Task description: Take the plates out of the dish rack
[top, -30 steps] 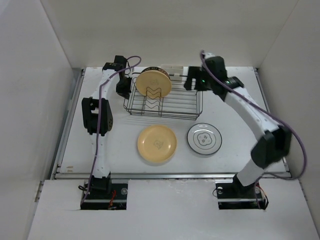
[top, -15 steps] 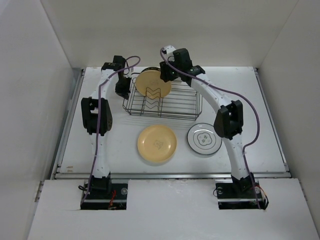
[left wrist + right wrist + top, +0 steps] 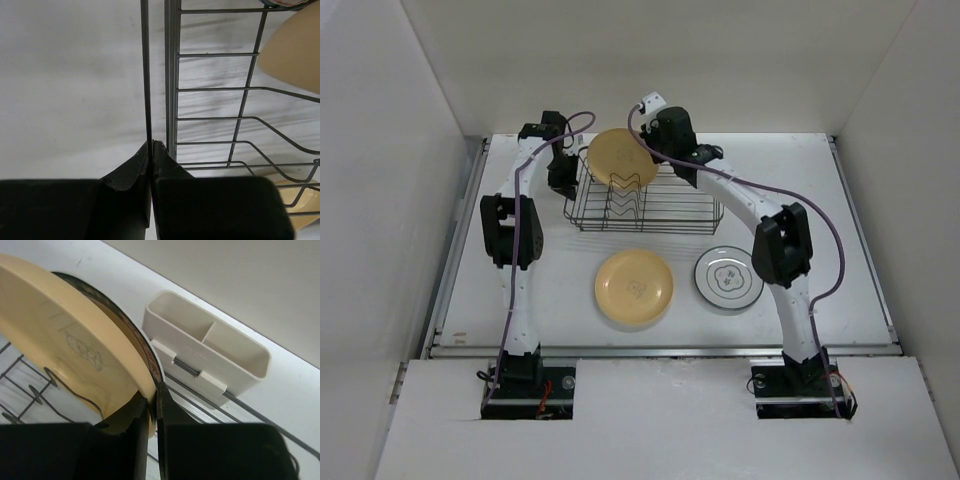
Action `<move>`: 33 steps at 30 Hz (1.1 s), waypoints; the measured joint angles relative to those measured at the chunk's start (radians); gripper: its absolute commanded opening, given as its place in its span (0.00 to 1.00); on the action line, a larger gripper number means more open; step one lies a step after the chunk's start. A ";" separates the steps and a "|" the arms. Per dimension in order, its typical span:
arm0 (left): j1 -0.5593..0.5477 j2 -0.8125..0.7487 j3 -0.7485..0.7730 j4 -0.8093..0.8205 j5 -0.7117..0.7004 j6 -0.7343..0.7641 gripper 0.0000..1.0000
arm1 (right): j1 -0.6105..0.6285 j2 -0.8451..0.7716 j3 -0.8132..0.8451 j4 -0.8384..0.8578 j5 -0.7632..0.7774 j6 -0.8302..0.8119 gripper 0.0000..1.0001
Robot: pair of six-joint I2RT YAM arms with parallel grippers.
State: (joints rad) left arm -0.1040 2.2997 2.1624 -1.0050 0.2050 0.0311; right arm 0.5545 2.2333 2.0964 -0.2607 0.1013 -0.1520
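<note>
The dark wire dish rack (image 3: 665,212) stands at the back of the table. A cream plate (image 3: 618,158) stands on edge in its left end. My right gripper (image 3: 646,152) is shut on that plate's upper rim. In the right wrist view the cream plate (image 3: 60,350) has its edge pinched by my right gripper (image 3: 152,401), and a dark-rimmed plate (image 3: 134,335) stands close behind it. My left gripper (image 3: 151,146) is shut on the rack's thin side wire (image 3: 145,75) at the rack's left end (image 3: 563,178). A yellow plate (image 3: 634,287) and a dark-rimmed white plate (image 3: 728,278) lie flat in front of the rack.
A small white holder (image 3: 207,347) is clipped on the rack's far long side, just right of the gripped plate. White walls enclose the table on the left, back and right. The zigzag dividers (image 3: 632,205) run along the rack's floor.
My right arm swung left from the rack's right end to the cream plate, and its jaws closed on the rim. The plate now sits slightly higher. The left arm has stayed put.
</note>
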 measured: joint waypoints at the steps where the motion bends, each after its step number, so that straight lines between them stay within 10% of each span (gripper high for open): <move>1: 0.001 0.000 0.000 -0.007 0.009 -0.004 0.00 | 0.005 -0.016 -0.026 0.019 0.029 0.005 0.00; 13: -0.013 0.000 -0.005 -0.043 0.053 -0.073 0.00 | 0.016 -0.103 -0.166 0.112 0.184 0.029 0.00; 33: -0.080 -0.018 -0.031 0.019 -0.256 -0.119 0.00 | 0.128 -0.109 -0.261 0.578 0.442 -0.309 0.00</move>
State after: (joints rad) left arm -0.1841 2.2818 2.1319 -0.9859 -0.0509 -0.0879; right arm 0.6827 2.1246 1.8351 0.3172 0.5430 -0.4610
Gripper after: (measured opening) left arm 0.003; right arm 0.122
